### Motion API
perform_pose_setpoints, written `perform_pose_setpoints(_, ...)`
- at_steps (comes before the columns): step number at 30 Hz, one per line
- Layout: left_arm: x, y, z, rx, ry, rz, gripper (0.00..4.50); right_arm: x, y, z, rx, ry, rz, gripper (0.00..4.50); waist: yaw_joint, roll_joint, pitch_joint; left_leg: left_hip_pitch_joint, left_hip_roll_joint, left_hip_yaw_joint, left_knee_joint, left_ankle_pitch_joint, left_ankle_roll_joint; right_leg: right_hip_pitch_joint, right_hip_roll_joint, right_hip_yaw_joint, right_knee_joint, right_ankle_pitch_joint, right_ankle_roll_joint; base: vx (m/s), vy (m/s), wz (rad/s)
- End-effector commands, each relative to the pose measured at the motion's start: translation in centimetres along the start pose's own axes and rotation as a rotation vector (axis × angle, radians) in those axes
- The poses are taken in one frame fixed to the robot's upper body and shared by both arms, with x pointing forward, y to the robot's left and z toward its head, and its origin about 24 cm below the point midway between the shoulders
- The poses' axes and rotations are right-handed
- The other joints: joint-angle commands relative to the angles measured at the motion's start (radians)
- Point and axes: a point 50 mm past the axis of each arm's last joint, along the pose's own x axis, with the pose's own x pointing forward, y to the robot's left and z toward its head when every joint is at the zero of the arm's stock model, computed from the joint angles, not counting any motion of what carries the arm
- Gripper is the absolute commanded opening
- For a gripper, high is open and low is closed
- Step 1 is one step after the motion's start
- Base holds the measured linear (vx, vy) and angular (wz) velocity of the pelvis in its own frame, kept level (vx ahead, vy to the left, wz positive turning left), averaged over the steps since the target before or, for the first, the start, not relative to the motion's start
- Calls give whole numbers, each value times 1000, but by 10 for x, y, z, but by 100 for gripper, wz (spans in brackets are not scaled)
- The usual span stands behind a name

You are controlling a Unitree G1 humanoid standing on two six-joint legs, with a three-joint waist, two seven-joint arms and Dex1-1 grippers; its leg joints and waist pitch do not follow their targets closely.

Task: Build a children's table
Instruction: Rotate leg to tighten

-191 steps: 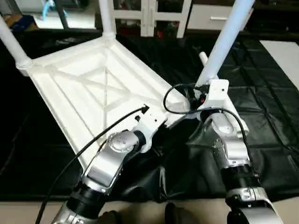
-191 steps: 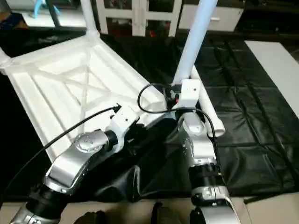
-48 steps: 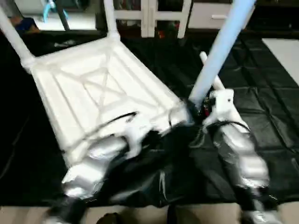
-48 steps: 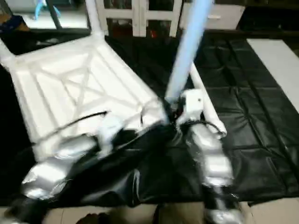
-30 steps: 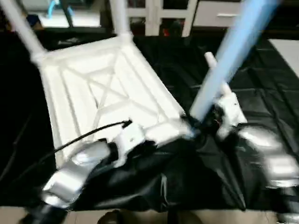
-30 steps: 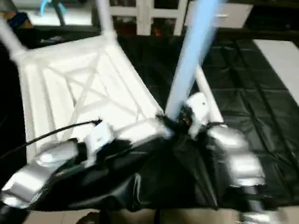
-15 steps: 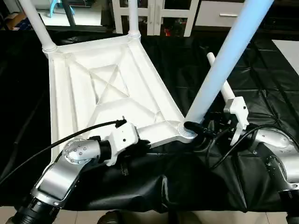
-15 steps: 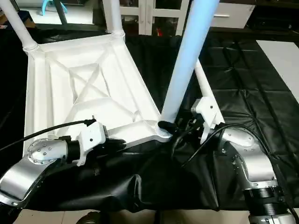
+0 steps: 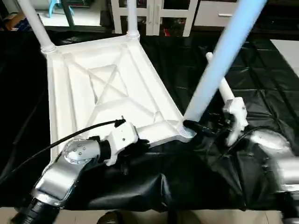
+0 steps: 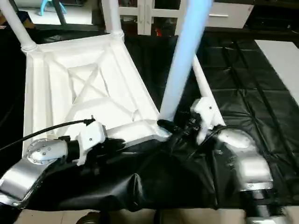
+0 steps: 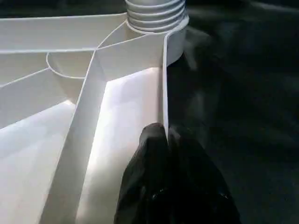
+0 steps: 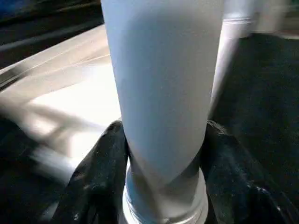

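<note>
The white tabletop (image 9: pixel 107 88) lies upside down on the black cloth, its X-ribs facing up. Two legs (image 9: pixel 32 23) stand in the far corner sockets. A third leg (image 9: pixel 219 60) leans up and to the right out of the near right socket (image 9: pixel 185 132). My right gripper (image 9: pixel 192 126) is shut on this leg just above the socket, and a black finger (image 12: pixel 100 163) presses on each side of the tube (image 12: pixel 161 93). My left gripper (image 11: pixel 164 133) is shut on the tabletop's near rim (image 11: pixel 164 84), a short way left of that socket.
Another white tube (image 9: pixel 223 86) lies loose on the black cloth behind my right gripper. A white panel (image 9: pixel 289 51) lies at the far right. White cabinet frames (image 9: pixel 154 14) stand beyond the table. A black cable (image 9: pixel 70 140) loops from my left forearm.
My right gripper's fingers have closed in on the leg's base, and the leg stands slightly steeper. The left gripper keeps its grip on the rim.
</note>
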Motion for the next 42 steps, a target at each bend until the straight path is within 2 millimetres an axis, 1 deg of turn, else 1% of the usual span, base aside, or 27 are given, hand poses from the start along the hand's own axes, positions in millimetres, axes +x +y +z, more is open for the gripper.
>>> perform_pose_setpoints(1,18,-26,-6,-54,29,-103,0,2,-14,-22,83,94,-264,190,5,-2,-46,3,23,-12,-75,-271,20,44,-27,19,-68,-361,-200,0,0,0)
perform_pose_setpoints(2,29,-30,-2,-67,26,-86,0,7,-12,-31,143,108,-363,189,-4,-2,-45,-1,22,-16,-78,-288,-1,43,-28,19,-71,-405,-174,0,0,0)
perform_pose_setpoints(3,39,-33,3,-76,17,-72,0,13,-9,-40,194,115,-446,189,-7,-4,-44,1,20,-21,-81,-329,-11,40,-27,16,-79,-470,-141,0,0,0)
perform_pose_setpoints(4,58,-39,14,-84,-8,-50,0,26,2,-53,288,122,-510,189,-12,-3,-42,4,20,-20,-81,-347,-17,34,-27,18,-83,-496,-129,0,0,0)
perform_pose_setpoints(5,61,-40,17,-84,-15,-48,0,29,5,-55,307,124,-511,189,-13,-2,-44,23,17,-21,-76,-403,-30,18,-26,17,-99,-563,-93,0,0,0)
perform_pose_setpoints(7,75,-48,33,-82,-72,-75,0,46,20,-59,332,107,-474,189,-15,-1,-44,19,16,-26,-81,-426,-31,20,-23,14,-98,-561,-79,0,0,0)
perform_pose_setpoints(10,72,-50,34,-62,-85,-112,0,53,26,-48,254,69,-358,189,-16,-2,-46,14,15,-31,-86,-457,-21,23,-22,8,-102,-551,-57,0,0,0)
perform_pose_setpoints(11,65,-46,28,-48,-78,-120,0,49,24,-38,201,30,-296,189,-16,-2,-49,8,17,-32,-88,-434,-15,31,-22,8,-97,-503,-64,0,0,0)
perform_pose_setpoints(13,56,-43,23,-35,-73,-127,0,44,20,-28,146,1,-250,245,-14,-2,-52,1,20,-29,-89,-393,0,35,-21,11,-89,-414,-86,0,0,0)
perform_pose_setpoints(14,50,-40,19,-23,-72,-132,0,38,15,-22,107,-11,-227,259,-12,-3,-55,-2,21,-29,-87,-364,7,43,-21,11,-82,-355,-108,0,0,0)
perform_pose_setpoints(15,45,-38,15,-13,-69,-133,0,34,11,-17,75,-21,-219,259,-11,-2,-56,-2,21,-24,-85,-332,20,43,-21,13,-77,-305,-132,0,0,0)
perform_pose_setpoints(16,34,-34,9,-13,-54,-133,0,25,3,-8,48,-36,-202,259,-6,-5,-61,9,22,-15,-76,-296,40,41,-20,17,-74,-246,-164,56,-10,8)
perform_pose_setpoints(17,24,-29,2,-15,-35,-134,0,14,-5,1,15,-45,-162,265,-3,-1,-64,15,23,-11,-71,-265,49,39,-19,18,-69,-201,-185,56,-10,8)
perform_pose_setpoints(18,8,-25,-7,-27,-6,-144,0,-1,-14,10,-43,-22,-106,285,3,-1,-64,13,22,-7,-67,-207,84,48,-16,18,-59,-120,-218,69,-17,12)
perform_pose_setpoints(19,3,-24,-10,-32,3,-151,0,-6,-17,12,-67,0,-90,297,9,0,-66,12,23,-6,-64,-174,101,52,-15,17,-51,-74,-229,67,-13,4)
perform_pose_setpoints(20,0,-24,-11,-35,7,-156,0,-9,-19,13,-81,14,-84,305,13,3,-69,7,22,-3,-58,-80,134,56,-15,18,-38,31,-257,67,-13,4)
perform_pose_setpoints(21,0,-24,-11,-35,7,-156,0,-9,-19,13,-81,14,-84,305,13,3,-69,7,22,-3,-58,-80,134,56,-15,18,-38,31,-257,52,-10,0)
perform_pose_setpoints(22,-15,-25,-18,-62,36,-204,0,-26,-27,16,-124,66,-7,305,16,4,-75,8,19,-2,-49,5,168,58,-12,16,-24,140,-296,0,0,0)
perform_pose_setpoints(23,-17,-25,-20,-69,40,-208,0,-30,-28,17,-119,72,11,305,19,2,-78,5,18,-1,-41,57,196,61,-11,17,-15,210,-309,0,0,0)
perform_pose_setpoints(24,-19,-24,-20,-70,40,-206,0,-32,-28,18,-121,70,28,305,19,2,-71,3,19,2,-41,55,215,55,-14,17,-16,212,-324,0,0,0)
perform_pose_setpoints(26,-19,-24,-20,-69,40,-204,0,-33,-28,19,-125,69,39,305,23,2,-66,6,24,2,-43,-6,210,55,-20,18,-23,117,-321,0,0,0)
perform_pose_setpoints(28,-20,-21,-20,-61,40,-178,0,-36,-28,19,-115,77,81,305,27,0,-63,6,27,0,-47,-46,190,56,-22,17,-29,22,-307,0,0,0)
perform_pose_setpoints(29,-20,-21,-20,-60,40,-176,0,-36,-28,19,-115,77,83,282,29,0,-59,9,29,1,-50,-79,172,52,-23,18,-35,-40,-297,0,0,0)
perform_pose_setpoints(31,-20,-19,-19,-57,34,-163,0,-35,-26,20,-102,64,95,275,30,-1,-56,10,29,-1,-54,-131,135,50,-24,19,-42,-129,-274,0,0,0)
perform_pose_setpoints(35,-18,-20,-18,-58,29,-166,0,-30,-23,18,-73,50,109,240,29,-1,-58,9,28,-2,-53,-118,119,49,-22,20,-39,-116,-261,0,0,0)
perform_pose_setpoints(38,-18,-20,-18,-57,30,-166,0,-29,-22,15,-56,49,96,220,28,-3,-59,5,24,-2,-50,-85,132,52,-21,20,-34,-65,-266,0,0,0)
perform_pose_setpoints(42,-16,-22,-18,-55,34,-162,0,-26,-22,8,-22,52,5,204,27,-3,-59,4,24,-1,-48,-78,140,51,-22,19,-34,-66,-268,0,0,0)
